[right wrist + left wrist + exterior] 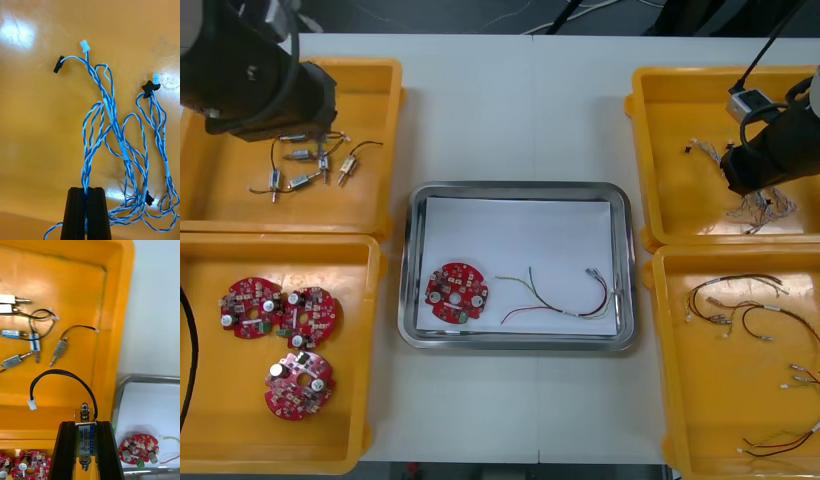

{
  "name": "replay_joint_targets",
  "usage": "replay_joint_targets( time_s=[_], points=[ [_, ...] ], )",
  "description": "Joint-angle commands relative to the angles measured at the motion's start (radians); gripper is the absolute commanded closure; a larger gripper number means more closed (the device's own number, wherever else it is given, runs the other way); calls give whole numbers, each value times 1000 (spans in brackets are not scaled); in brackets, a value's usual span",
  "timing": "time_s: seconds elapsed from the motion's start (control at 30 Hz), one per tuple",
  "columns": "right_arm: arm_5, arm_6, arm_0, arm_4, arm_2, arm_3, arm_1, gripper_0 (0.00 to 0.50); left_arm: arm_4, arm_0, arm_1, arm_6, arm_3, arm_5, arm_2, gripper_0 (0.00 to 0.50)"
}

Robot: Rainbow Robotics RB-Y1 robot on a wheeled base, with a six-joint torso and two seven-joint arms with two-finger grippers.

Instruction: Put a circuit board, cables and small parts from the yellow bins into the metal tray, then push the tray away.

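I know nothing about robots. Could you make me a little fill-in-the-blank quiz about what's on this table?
1. The metal tray holds ____ round red circuit board.
2. The near left yellow bin holds ____ circuit boards.
3. The right arm has its jaws shut on a twisted blue and white cable over the far right bin, coloured ____.
4. The left arm has its jaws shut on a small metal part trailing a ____ wire.
Missing words: one; three; yellow; black.
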Motion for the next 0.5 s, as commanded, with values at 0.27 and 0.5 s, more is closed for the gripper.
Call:
replay_joint_targets(
  time_s=[0.27,0.5],
  points=[
    [104,50,-30,-16,-102,-125,-28,500,4,8,-56,240,-130,7,-247,500],
    [178,50,-30,-2,-150,-209,-9,500,-27,11,-59,311,-143,7,-406,500]
  ],
)
